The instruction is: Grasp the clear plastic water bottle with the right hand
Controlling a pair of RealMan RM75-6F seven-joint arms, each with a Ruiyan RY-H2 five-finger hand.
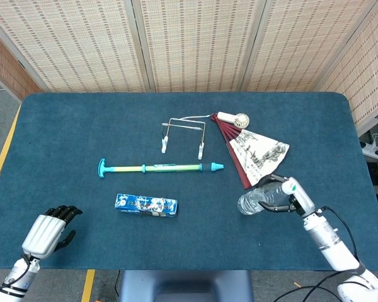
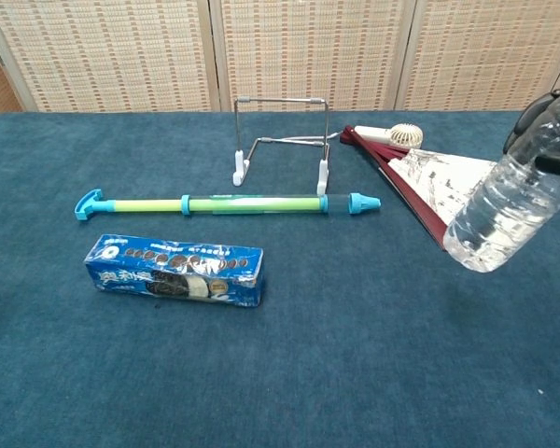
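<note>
Right hand (image 1: 288, 192) holds water bottle (image 2: 505, 202) (tilted, off table).

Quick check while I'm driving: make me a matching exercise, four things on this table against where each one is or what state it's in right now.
Things:
1. bottle
2. cookie box
3. fan
4. wire stand

Places or states:
A. spread open on the cloth, right of the stand
B. tilted, held in the right robot hand
C. upright, beyond the green and blue tube
D. flat, nearest the robot, in front of the tube

Pairs: 1-B, 2-D, 3-A, 4-C
</note>
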